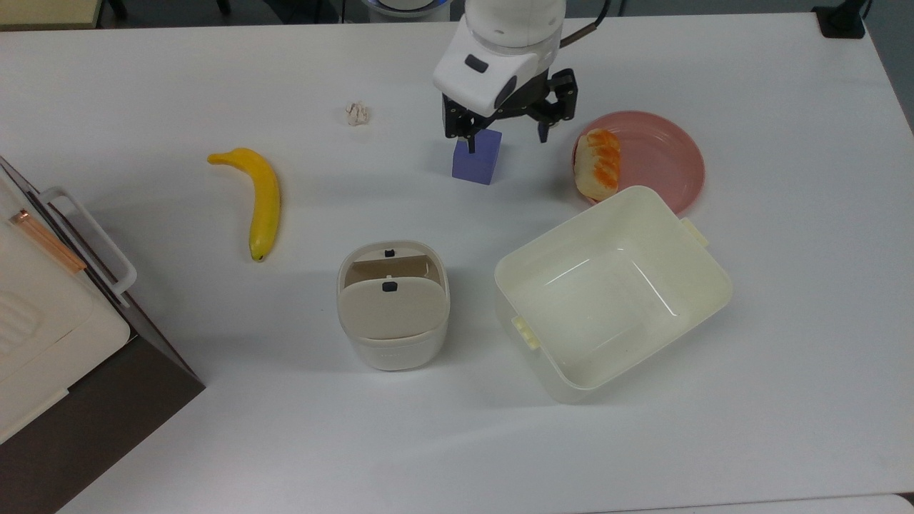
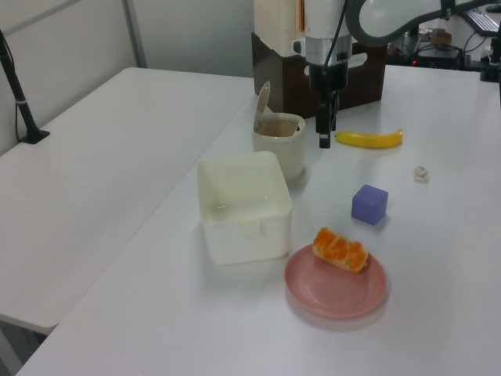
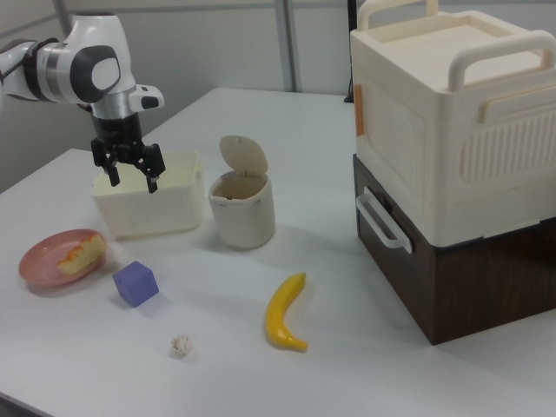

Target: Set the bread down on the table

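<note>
The tool (image 1: 505, 140) hangs above the worktop (image 1: 785, 371) with its 2 fingers spread wide and nothing between them. In the top view it sits over the gap between the cube (image 1: 476, 157) and the plate (image 1: 660, 153), one fingertip in front of the cube's upper edge, the other pointing down toward bare worktop just at 9 o'clock of the plate. In the right view the tool (image 3: 129, 175) shows well clear of the surface, fingers pointing down.

The bread (image 1: 598, 163) lies on the plate, on its 9 o'clock side in the top view, its orange ridged top facing up. In the left view the bread (image 2: 340, 249) rests toward the far rim of the plate (image 2: 337, 294).

The tub (image 1: 612, 293) stands open at 6 o'clock of the plate in the top view, its near corner overlapping the plate's edge in that view. The small bin (image 1: 393, 305) stands at 9 o'clock of the tub, its lid tipped up. The banana (image 1: 260, 198) lies at 9 o'clock of the cube, well apart from it, and a paper wad (image 1: 357, 113) lies between them, nearer the far edge. A cream and brown case (image 3: 452, 165) stands on the worktop at 3 o'clock of the bin in the right view.
</note>
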You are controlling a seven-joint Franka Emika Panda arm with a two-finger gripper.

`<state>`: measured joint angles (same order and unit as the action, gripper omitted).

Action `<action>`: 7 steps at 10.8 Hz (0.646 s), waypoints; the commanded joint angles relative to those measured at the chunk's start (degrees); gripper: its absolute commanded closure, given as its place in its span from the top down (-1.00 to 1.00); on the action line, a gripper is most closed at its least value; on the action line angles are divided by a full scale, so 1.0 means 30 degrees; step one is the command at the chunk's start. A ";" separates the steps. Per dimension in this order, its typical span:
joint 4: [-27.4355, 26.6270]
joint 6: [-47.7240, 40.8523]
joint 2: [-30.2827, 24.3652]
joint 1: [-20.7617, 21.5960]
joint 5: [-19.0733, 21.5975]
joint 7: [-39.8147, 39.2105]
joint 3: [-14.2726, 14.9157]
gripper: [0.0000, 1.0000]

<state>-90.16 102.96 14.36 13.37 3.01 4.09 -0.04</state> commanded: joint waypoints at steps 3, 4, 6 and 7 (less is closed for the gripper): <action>-0.0183 0.0131 -0.0479 -0.0380 0.0405 -0.0074 0.0392 0.79; 0.0253 0.0364 -0.0479 -0.0616 0.0404 -0.0772 0.0481 0.40; 0.0346 0.1007 -0.0537 -0.0677 0.0346 -0.1159 0.0860 -0.37; 0.0346 0.1591 -0.0537 -0.0677 0.0316 -0.1131 0.1036 -0.78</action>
<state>-88.21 104.49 14.12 10.83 3.02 2.25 1.40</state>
